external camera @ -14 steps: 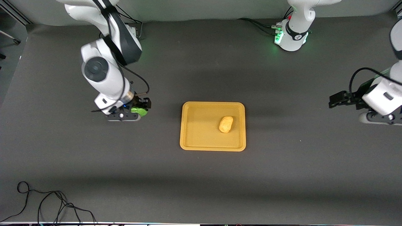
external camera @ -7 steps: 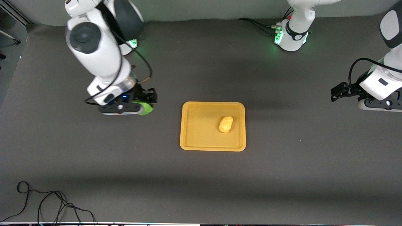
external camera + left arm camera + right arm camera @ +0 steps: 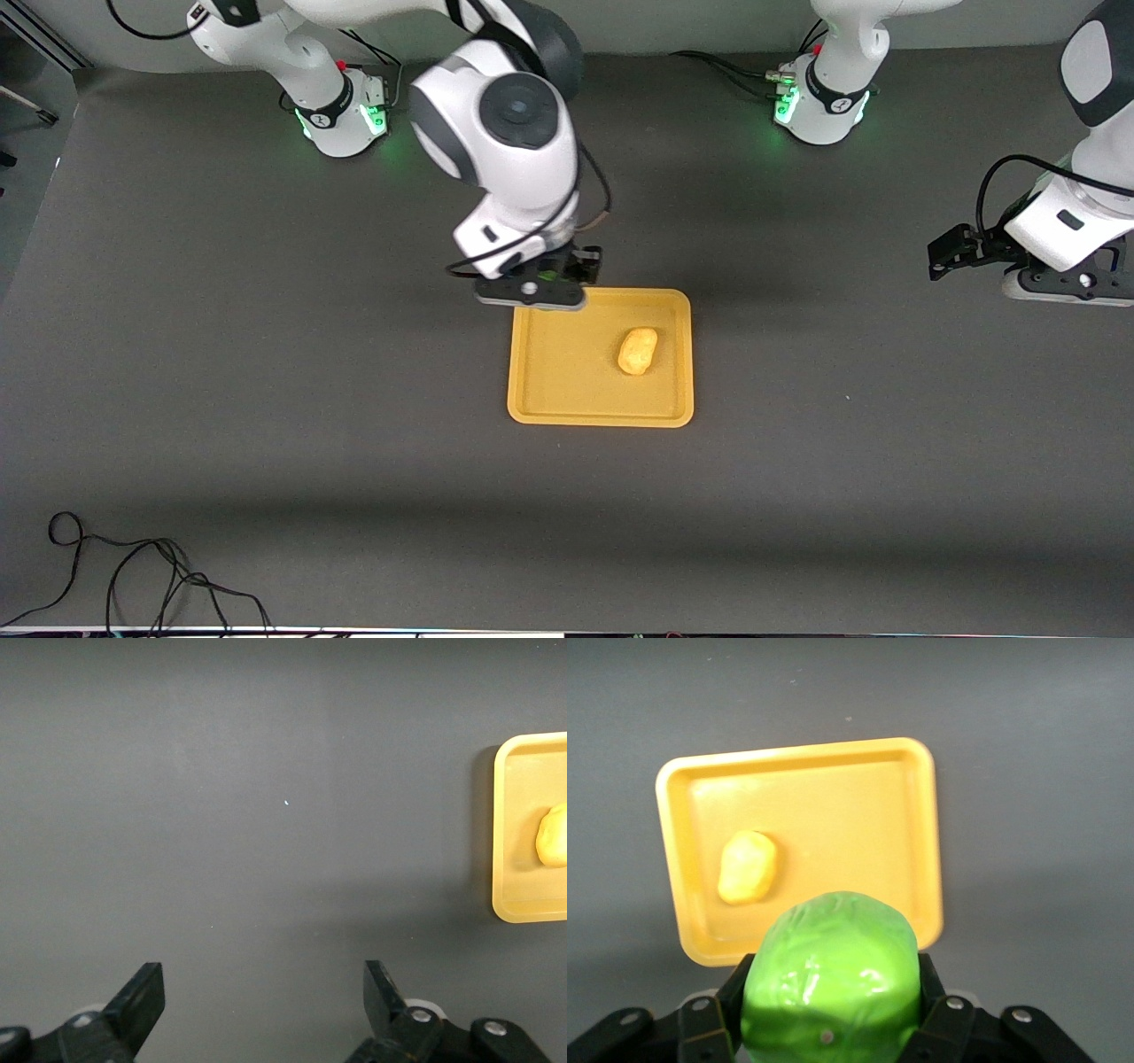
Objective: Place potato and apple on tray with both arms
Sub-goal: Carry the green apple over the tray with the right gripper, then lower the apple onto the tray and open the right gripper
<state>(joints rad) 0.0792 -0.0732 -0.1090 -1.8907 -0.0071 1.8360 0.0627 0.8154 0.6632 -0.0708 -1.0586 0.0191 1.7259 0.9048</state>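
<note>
One tool, the right tool (image 3: 532, 297), clamped the apple (image 3: 828, 979) above the tray (image 3: 532, 412) rim at frame centre, while the left tool (image 3: 264, 1005) waited wide open.

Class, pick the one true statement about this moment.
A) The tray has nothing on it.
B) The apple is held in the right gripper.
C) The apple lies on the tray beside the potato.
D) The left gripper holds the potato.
B: in the right wrist view the right gripper is clamped on the apple, while the potato lies alone on the tray.
</note>
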